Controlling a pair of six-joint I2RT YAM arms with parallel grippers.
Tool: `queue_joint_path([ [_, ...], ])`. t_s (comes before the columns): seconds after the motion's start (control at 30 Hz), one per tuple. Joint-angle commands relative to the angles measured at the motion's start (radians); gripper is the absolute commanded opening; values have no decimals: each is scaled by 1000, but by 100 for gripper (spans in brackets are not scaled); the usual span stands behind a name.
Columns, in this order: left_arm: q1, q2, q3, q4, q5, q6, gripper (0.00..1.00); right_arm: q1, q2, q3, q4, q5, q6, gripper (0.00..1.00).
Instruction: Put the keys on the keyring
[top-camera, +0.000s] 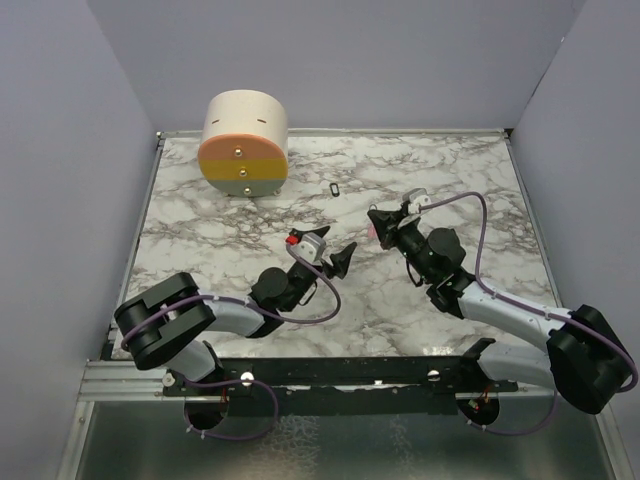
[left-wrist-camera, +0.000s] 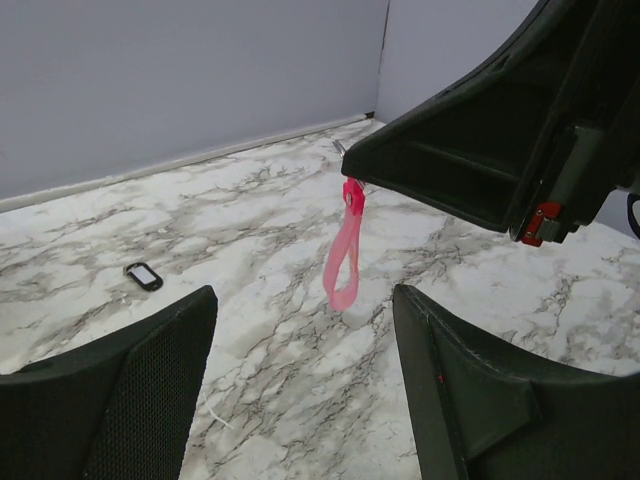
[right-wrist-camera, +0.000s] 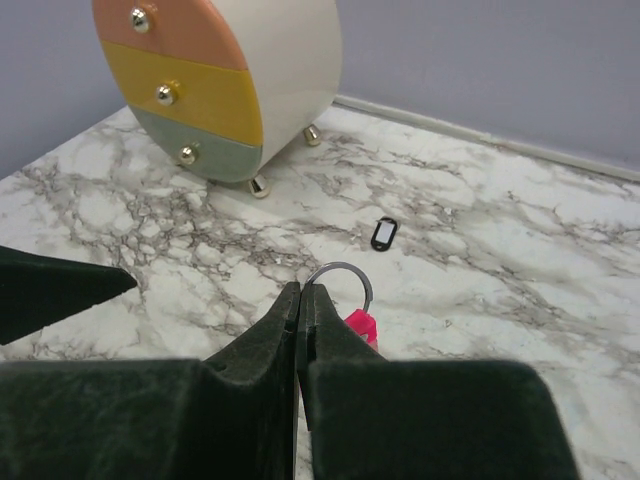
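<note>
Spread wide and empty, the left tool (left-wrist-camera: 300, 300) filled the bottom of its own wrist view, its tips about level with the lower end of the keyring. Furthest left in that view, the keys (left-wrist-camera: 144, 276) lay flat on the marble table (left-wrist-camera: 250, 200), well apart from both arms. They were a tiny black oval with a pale centre, likely light and rigid. On so smooth a top they would be awkward to lift, so they were best pinched across their narrow sides. Right of them the keyring (left-wrist-camera: 345, 250) hung clear of the table, a slim bright pink strip that seemed to be a soft loop. It would probably weigh little, flex and swing, so the free lower end was the place to grip. Above, the right tool (right-wrist-camera: 300, 295) was pressed together on the keyring's top end, where a thin metal ring (right-wrist-camera: 341, 264) showed
</note>
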Motion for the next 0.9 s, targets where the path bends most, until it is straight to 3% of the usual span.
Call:
queue_joint_path([
  [0.0, -9, 38, 47, 10, 34, 9, 73, 8, -13, 19, 81, 45, -64, 1],
  [0.17, -10, 75, 86, 17, 36, 25, 73, 7, -45, 61, -18, 14, -22, 1],
  [0.4, -10, 128, 125, 97, 60, 40, 73, 7, -76, 180, -279, -40, 82, 1],
  [0.73, -13, 217, 186, 240, 53, 72, 69, 7, -117, 205, -376, -54, 101, 1],
  [0.87, -14, 297, 226, 317, 43, 100, 62, 6, -121, 214, -395, -70, 107, 1],
])
